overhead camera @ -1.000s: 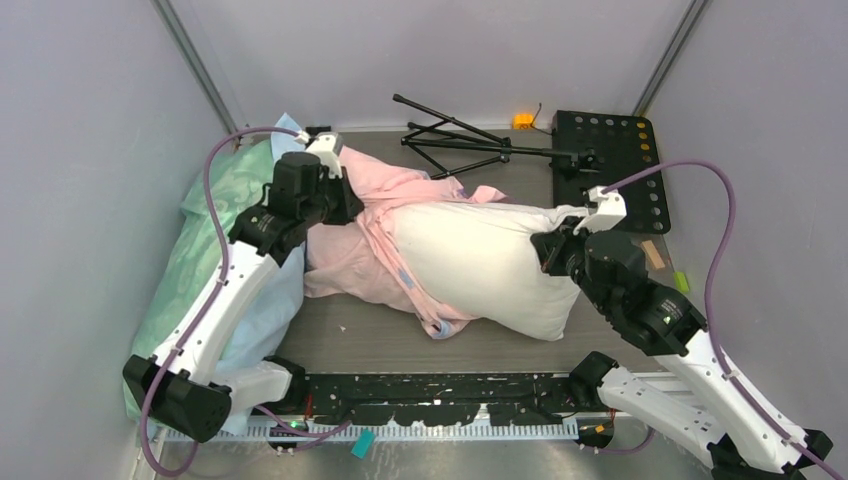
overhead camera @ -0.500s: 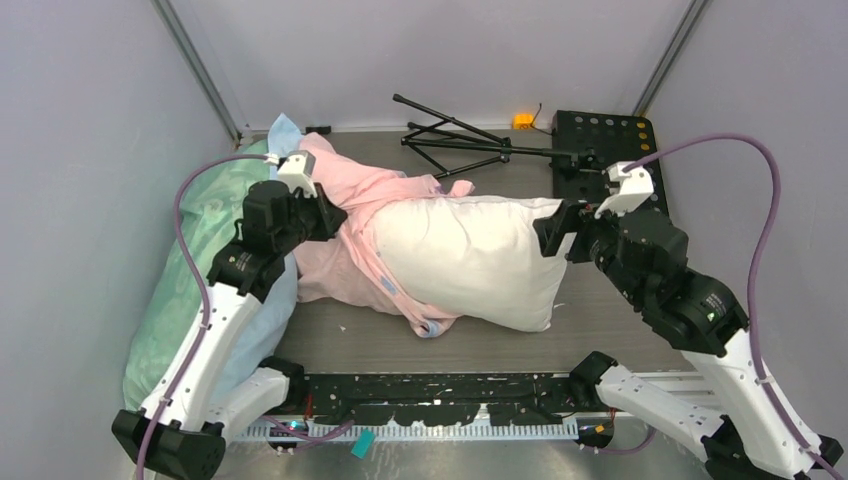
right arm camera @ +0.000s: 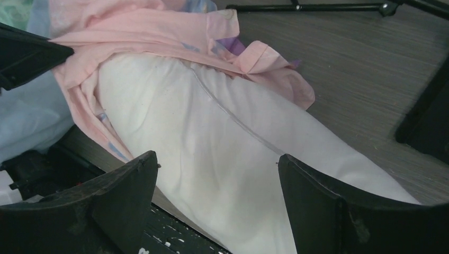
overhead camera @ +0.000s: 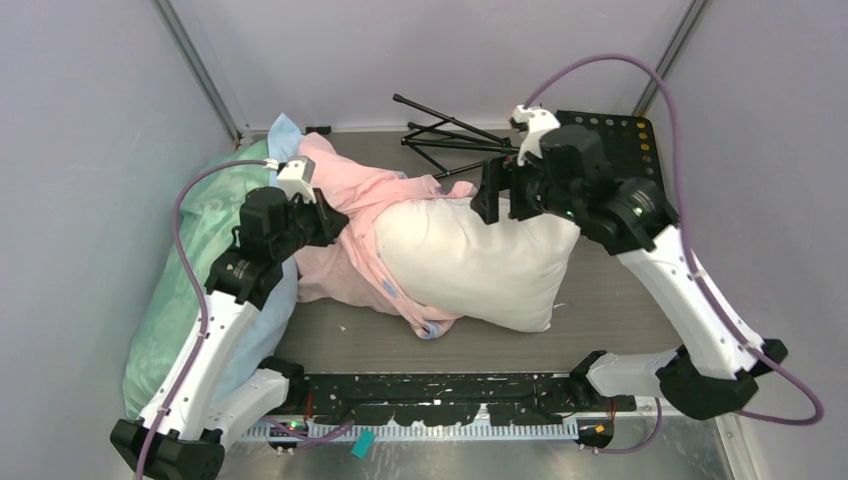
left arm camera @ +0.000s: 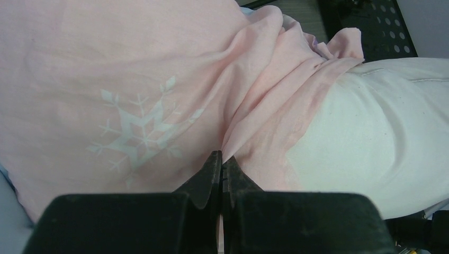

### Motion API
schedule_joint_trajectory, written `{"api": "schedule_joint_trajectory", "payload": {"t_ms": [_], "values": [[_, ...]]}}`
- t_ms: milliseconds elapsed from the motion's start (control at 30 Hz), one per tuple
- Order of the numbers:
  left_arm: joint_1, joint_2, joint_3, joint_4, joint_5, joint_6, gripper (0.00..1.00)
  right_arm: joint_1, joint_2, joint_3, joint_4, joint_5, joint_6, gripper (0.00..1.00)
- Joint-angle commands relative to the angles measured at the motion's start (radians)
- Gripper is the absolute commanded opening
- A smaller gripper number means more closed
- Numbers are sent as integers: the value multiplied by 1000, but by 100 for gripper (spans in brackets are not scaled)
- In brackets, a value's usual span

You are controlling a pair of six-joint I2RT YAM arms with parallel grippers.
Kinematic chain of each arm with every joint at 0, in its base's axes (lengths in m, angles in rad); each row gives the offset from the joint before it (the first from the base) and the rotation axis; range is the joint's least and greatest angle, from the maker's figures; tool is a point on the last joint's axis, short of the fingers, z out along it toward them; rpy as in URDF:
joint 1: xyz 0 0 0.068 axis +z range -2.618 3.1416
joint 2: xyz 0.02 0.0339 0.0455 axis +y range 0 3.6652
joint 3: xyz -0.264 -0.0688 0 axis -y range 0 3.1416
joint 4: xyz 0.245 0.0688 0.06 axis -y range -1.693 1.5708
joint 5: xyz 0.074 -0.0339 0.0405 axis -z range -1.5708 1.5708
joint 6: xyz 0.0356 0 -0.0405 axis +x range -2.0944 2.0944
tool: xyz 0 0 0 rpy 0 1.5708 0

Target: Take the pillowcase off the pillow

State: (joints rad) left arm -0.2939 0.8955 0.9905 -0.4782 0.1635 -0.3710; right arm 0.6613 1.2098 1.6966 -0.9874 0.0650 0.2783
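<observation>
The pillow [overhead camera: 480,265] lies across the middle of the table [overhead camera: 340,337], most of it bare. Only its left end sits inside the pillowcase [overhead camera: 350,195], which bunches up to the left and far side. The left gripper [left arm camera: 221,161] has its jaws pressed together on a fold of the pink cloth. The right gripper [right arm camera: 212,164] hangs over the pillow's far edge, jaws spread wide and holding nothing.

The step in hand looks like the final pull-apart. The right jaws would need to drop and close on bare white pillow, clear of the pink hem, then draw right while the left draws the case left.

The table is grey wood-grain. Green bedding [overhead camera: 185,290] is heaped along its left side, and a black tripod [overhead camera: 455,135] and a perforated plate [overhead camera: 640,150] lie at the far end. Plain grey walls stand around it.
</observation>
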Motion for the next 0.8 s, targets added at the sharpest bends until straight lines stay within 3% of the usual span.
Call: {"api": "schedule_joint_trajectory", "payload": {"t_ms": [0, 167, 267, 400, 500, 633, 767], "values": [[13, -35, -1, -3, -5, -2, 0, 18, 88, 30, -58, -43, -38, 88], [12, -42, 1, -18, -16, 8, 0, 25, 117, -66, -59, 22, -51, 85], [13, -41, 6, -30, -21, 10, 0, 26, 99, -135, -63, 39, -51, 64], [13, -41, 13, -45, -51, 18, 0, 25, 30, -235, -60, 126, -33, 23], [13, -34, 27, -74, -117, 25, 0, 25, -47, -310, -44, 257, -7, 3], [13, -4, 74, -130, -247, 46, 0, 20, -171, -368, -3, 496, 25, 0], [15, 44, 145, -177, -382, 76, 0, -36, -260, -372, 35, 635, 12, 0]]}}
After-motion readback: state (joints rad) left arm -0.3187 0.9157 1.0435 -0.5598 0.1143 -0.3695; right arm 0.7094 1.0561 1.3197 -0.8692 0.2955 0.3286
